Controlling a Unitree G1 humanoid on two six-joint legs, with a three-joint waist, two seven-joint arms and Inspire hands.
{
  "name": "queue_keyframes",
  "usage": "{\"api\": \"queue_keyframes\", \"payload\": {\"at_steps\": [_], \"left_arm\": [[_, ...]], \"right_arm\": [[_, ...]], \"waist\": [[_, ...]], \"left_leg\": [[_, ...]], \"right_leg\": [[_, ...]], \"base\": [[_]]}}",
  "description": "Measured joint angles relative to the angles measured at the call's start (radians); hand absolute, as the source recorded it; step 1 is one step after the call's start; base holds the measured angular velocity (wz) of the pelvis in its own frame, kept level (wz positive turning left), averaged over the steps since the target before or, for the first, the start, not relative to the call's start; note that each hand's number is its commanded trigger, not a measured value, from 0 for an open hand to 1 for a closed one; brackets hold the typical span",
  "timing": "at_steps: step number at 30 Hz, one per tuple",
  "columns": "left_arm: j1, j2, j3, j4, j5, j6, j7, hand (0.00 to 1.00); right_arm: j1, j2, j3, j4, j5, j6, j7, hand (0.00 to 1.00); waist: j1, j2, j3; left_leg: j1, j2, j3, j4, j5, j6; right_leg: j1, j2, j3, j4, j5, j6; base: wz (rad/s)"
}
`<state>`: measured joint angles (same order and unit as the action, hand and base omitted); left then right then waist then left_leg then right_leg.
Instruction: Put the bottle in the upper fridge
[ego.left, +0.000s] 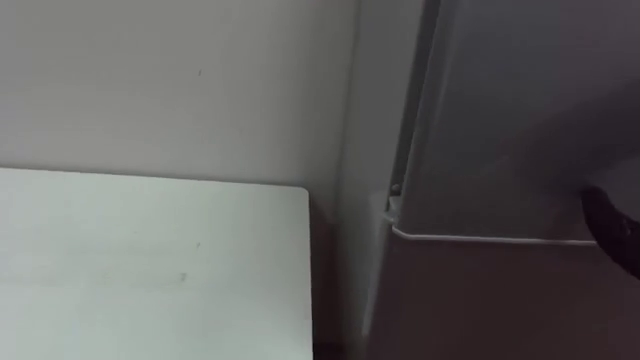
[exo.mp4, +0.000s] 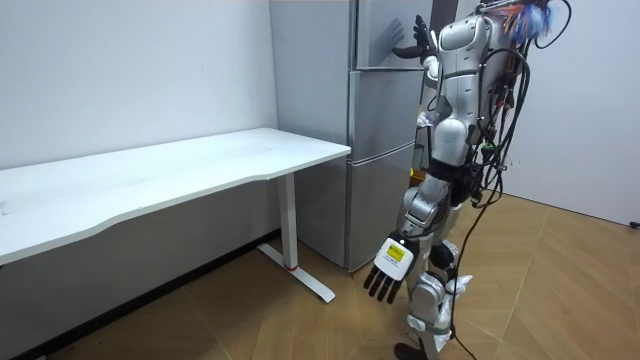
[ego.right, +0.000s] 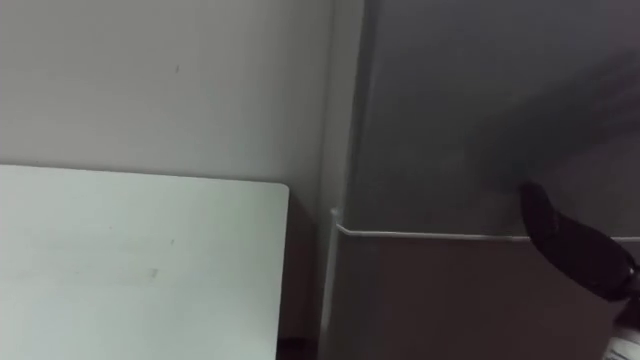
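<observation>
Tall grey fridge (exo.mp4: 380, 120) | right hand (exo.mp4: 413, 45) fingers spread against its upper door (exo.mp4: 385, 30) | left hand (exo.mp4: 390, 268) hangs slack, empty | judged: door-closing stage

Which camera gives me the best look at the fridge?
The room view: the fridge shows nearly full height there, stacked doors, beside the white table. The eye views give a close stretch of door and seam.

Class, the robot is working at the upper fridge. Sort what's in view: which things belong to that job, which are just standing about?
Belongs to the job: upper fridge door; right hand, raised to it, fingers spread.
Just standing about: white table; lower fridge doors; left hand, hanging open.
</observation>
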<state>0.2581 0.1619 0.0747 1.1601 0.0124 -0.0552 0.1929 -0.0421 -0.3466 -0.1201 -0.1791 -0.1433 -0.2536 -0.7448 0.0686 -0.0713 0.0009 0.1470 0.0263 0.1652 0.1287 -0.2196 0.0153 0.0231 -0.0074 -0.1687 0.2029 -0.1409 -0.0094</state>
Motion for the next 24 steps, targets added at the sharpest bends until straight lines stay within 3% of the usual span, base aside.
{"api": "queue_keyframes", "payload": {"at_steps": [7,21,24], "left_arm": [[-0.006,0.000,0.001,0.000,0.001,0.000,-0.003,0.00],[-0.002,-0.004,-0.002,0.001,0.022,0.009,0.016,0.00],[-0.005,-0.006,-0.002,0.005,0.049,0.020,0.018,0.00]], "right_arm": [[-0.002,0.000,0.001,-0.003,-0.020,0.002,0.043,0.00],[-0.069,0.006,0.065,-0.009,-0.102,0.016,0.049,0.00],[-0.070,0.006,0.079,-0.021,-0.102,0.037,0.056,0.00]], "waist": [[0.020,0.002,0.0009],[0.025,0.000,-0.0002],[0.031,-0.004,-0.0020]], "left_leg": [[-0.004,0.000,-0.007,0.000,0.000,0.000],[-0.015,0.000,-0.012,0.004,0.000,0.000],[-0.013,0.001,-0.011,0.004,0.000,0.000]], "right_leg": [[0.002,-0.002,-0.011,-0.002,0.000,0.000],[-0.004,-0.003,-0.022,-0.003,0.001,0.000],[-0.004,-0.003,-0.024,-0.001,0.001,-0.002]], "base": [[0.02],[0.00],[0.00]]}}
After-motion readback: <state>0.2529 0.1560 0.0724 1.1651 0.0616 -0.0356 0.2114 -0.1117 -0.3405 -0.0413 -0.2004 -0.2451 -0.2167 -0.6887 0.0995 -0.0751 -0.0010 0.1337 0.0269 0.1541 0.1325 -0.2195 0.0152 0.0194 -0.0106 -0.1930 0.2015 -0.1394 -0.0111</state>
